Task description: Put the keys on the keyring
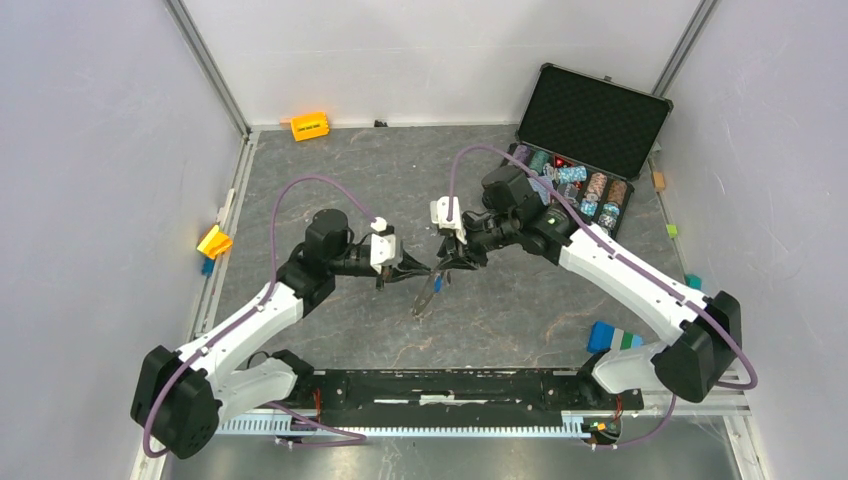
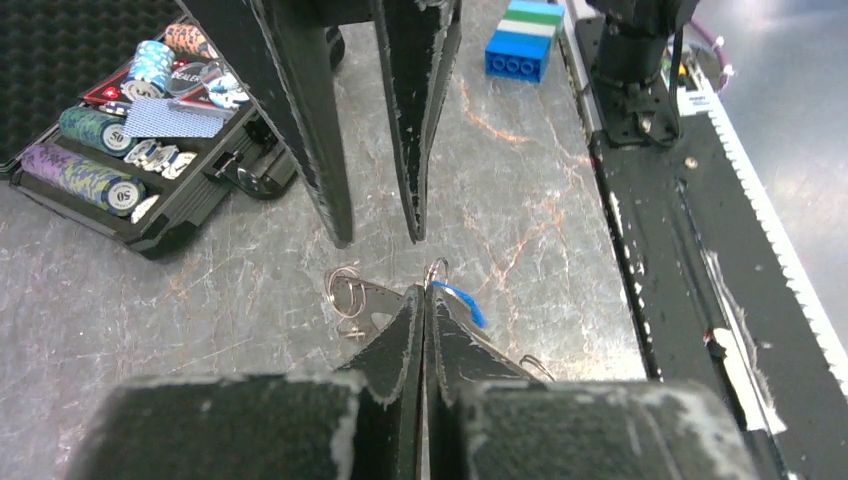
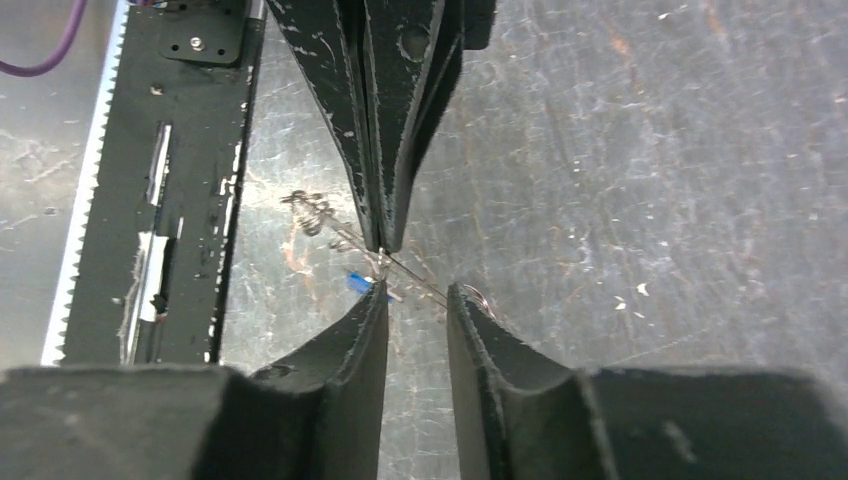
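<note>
The keyring (image 1: 428, 296) is a thin metal hoop hanging between my two grippers above the table's middle. My left gripper (image 1: 424, 272) is shut on its wire; in the left wrist view (image 2: 425, 293) a loop of the ring (image 2: 437, 267) and a blue-headed key (image 2: 462, 302) stick out past the closed tips. Small rings with grey keys (image 2: 348, 297) hang to the left. My right gripper (image 1: 449, 263) faces it, open. In the right wrist view (image 3: 417, 292) the thin wire (image 3: 425, 286) runs across its gap, with the blue key (image 3: 357, 282) beside its left finger (image 3: 372, 310).
An open black case (image 1: 590, 115) of poker chips (image 1: 585, 190) stands at the back right. A blue, green and white block (image 1: 612, 336) lies near the right arm's base. An orange block (image 1: 310, 126) and a yellow one (image 1: 214, 241) lie at the left.
</note>
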Available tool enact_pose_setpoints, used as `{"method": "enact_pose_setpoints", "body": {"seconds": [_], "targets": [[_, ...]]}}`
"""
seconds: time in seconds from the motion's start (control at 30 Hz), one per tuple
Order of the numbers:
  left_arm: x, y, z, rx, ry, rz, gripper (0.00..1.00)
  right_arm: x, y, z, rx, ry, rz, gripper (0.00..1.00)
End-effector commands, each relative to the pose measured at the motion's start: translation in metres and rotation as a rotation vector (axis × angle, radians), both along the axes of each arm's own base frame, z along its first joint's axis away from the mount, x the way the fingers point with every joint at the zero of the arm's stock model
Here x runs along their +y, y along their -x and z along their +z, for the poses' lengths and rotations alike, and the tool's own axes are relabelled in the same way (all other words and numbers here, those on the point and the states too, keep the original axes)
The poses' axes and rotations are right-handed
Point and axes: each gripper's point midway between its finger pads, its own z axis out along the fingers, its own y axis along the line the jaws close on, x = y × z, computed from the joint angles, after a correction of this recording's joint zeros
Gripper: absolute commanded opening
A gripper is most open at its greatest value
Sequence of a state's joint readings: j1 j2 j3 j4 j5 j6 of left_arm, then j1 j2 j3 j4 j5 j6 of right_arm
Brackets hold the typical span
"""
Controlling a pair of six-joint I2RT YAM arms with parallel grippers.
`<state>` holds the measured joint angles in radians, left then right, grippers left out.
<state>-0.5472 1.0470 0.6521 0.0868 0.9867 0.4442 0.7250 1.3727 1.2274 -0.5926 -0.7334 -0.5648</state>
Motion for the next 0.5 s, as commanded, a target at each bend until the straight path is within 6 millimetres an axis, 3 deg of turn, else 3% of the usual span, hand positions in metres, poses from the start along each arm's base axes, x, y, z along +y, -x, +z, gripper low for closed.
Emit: {"method": "enact_pose_setpoints", "body": {"seconds": [0.0,0.3,0.47], "targets": [[-0.005,-0.006,0.049,-0.011,0.163,0.046,0.02,-0.003,-0.004,0.03,-0.072,-0.091,0.002,0.38],[-0.007,-0.017,0.059,0.044,0.26,0.116,0.02,-0.006,0.0,0.035,-0.044,-0.13,0.035,0.53],[-0.006,-0.018,0.062,0.074,0.317,0.131,0.02,-0.007,-0.003,0.033,-0.027,-0.134,0.026,0.54]]}}
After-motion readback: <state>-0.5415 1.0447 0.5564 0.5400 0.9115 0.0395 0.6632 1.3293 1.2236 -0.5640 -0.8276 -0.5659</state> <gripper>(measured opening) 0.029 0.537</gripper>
